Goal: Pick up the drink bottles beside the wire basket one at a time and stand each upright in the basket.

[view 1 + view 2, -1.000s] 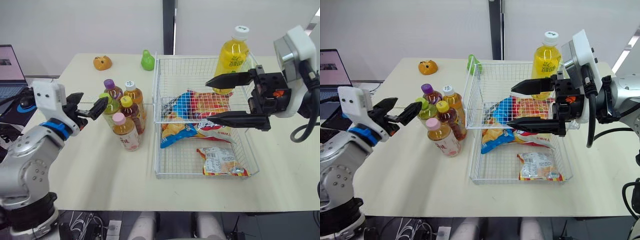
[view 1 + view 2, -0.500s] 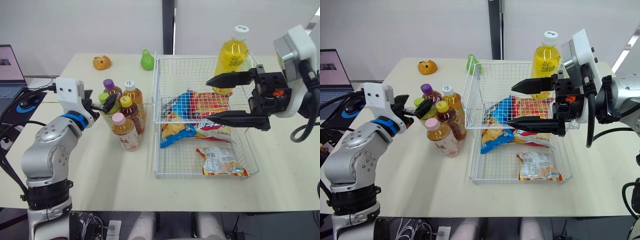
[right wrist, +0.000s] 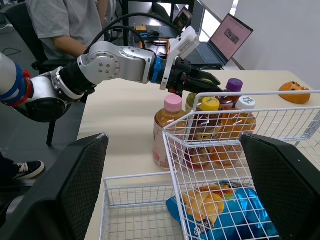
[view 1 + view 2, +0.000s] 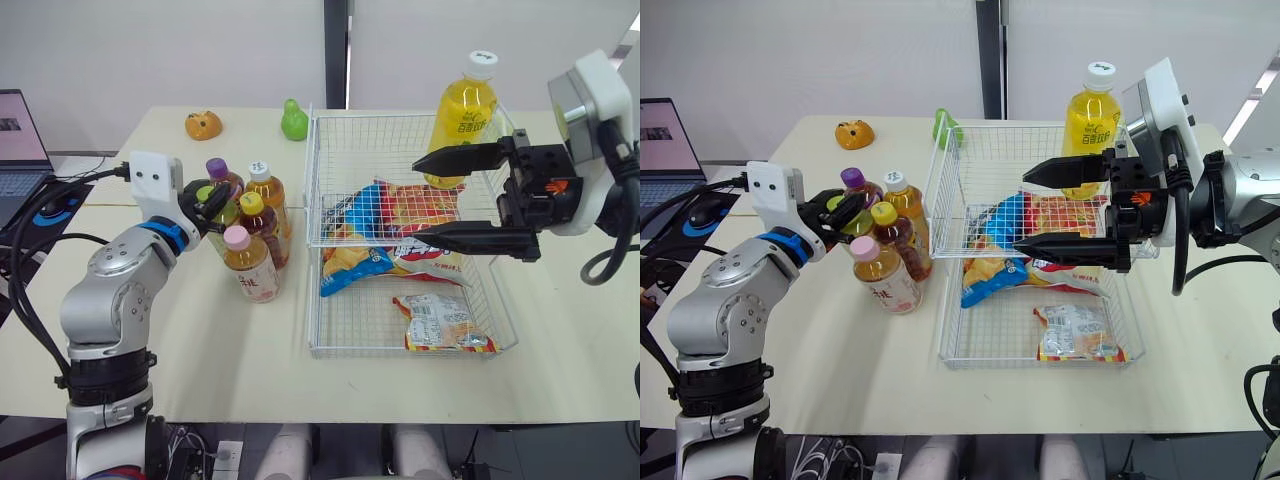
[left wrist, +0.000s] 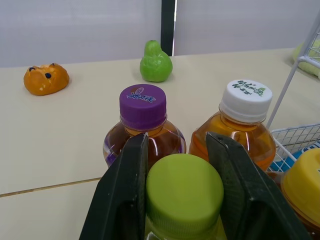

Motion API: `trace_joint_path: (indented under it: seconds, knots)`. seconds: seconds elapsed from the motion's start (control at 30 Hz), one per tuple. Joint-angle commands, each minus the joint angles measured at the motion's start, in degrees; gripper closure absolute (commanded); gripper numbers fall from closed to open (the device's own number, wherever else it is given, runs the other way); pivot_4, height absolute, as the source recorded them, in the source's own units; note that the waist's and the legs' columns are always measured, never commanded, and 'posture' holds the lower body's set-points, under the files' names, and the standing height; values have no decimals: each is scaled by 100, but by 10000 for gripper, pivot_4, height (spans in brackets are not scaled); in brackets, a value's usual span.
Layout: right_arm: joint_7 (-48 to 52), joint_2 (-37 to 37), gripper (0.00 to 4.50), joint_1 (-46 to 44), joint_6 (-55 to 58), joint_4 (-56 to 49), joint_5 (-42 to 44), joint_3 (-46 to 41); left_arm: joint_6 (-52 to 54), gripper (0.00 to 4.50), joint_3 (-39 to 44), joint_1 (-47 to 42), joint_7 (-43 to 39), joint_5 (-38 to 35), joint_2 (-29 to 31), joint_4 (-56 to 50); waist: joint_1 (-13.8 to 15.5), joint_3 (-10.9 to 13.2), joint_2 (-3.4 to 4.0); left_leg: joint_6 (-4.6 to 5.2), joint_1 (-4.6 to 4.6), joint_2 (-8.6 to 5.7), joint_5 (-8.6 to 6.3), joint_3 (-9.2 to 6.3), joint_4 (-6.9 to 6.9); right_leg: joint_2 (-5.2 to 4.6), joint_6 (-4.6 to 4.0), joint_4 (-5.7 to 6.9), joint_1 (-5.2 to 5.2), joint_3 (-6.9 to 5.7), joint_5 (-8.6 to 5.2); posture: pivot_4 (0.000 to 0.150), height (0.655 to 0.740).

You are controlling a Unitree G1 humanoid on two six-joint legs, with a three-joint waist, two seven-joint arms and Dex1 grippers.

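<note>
Straddling the green-capped bottle (image 5: 184,192), the left gripper (image 5: 177,150) is being shown up close by the left wrist view: its fingers are being held apart, one on each side of the cap and close against it, though a firm grip cannot be told. Behind the cap, the purple-capped bottle (image 5: 142,107) and white-capped bottle (image 5: 245,100) are being seen upright, with a pear toy (image 5: 155,64) and an orange toy (image 5: 46,79) farther back. The wider layout is being given by the head views: the bottles are being kept clustered on the table (image 4: 200,350) just beside the basket (image 4: 312,300), the pink-capped bottle (image 4: 250,265) nearest the front. The left arm is being held bent, forearm reaching toward the cluster. The right gripper (image 4: 415,200) is being held wide open above the basket, over the snack bags (image 4: 400,215); a large yellow bottle (image 4: 465,110) is standing upright in the far corner. A seated person (image 3: 65,20) is being caught by the right wrist view.
</note>
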Motion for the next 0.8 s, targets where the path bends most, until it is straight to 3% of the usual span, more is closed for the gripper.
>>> trace_joint_path:
  seconds: [0.03, 0.23, 0.4, 0.57, 0.7, 0.8]
  knots:
    - [-27, -76, 0, -97, -33, -97, 61, -288, -46, 31057, 194, 181, -61, -73, 87, -350, -2, 0, 0, 0, 0, 0, 0, 0, 0, 0, 0, 0, 0, 1, 0, 1500, 7400]
    - [35, -166, 0, -114, -77, -12, -19, -387, 300, 31057, 1018, 450, -280, -690, 607, -1193, -19, 3, -5, 0, -4, 2, 0, -1, -3, 2, 0, -5, -5, 1, 0, 1500, 7400]
    - [118, -284, 0, -77, -135, 69, -81, -506, 821, 31057, 1561, 96, -954, -1415, 1666, -1068, -9, 17, -26, 0, -11, 3, 0, -10, -3, 3, -1, -8, -5, -10, -1, 1500, 7400]
    - [317, -567, 0, 42, -284, 230, -310, -690, 1223, 31057, 987, -1936, -2170, -2008, 3053, 308, 36, 42, -61, -2, -31, 8, 2, -22, 4, 13, -7, -32, -2, -51, 5, 1500, 7400]
    - [387, -799, 0, 127, -328, 316, -411, -872, 1376, 31057, -144, -3881, -2919, -1820, 3217, 1411, 28, 42, -61, -2, -51, 5, 2, -26, 5, 17, 5, -74, 9, -74, 27, 1500, 7400]
    - [326, -910, 0, 318, -256, 243, -396, -1082, 1351, 31057, -842, -5197, -3363, -1496, 2911, 2314, -11, 42, -60, -2, -53, 3, 2, -23, -1, 10, 6, -69, 6, -73, 26, 1500, 7400]
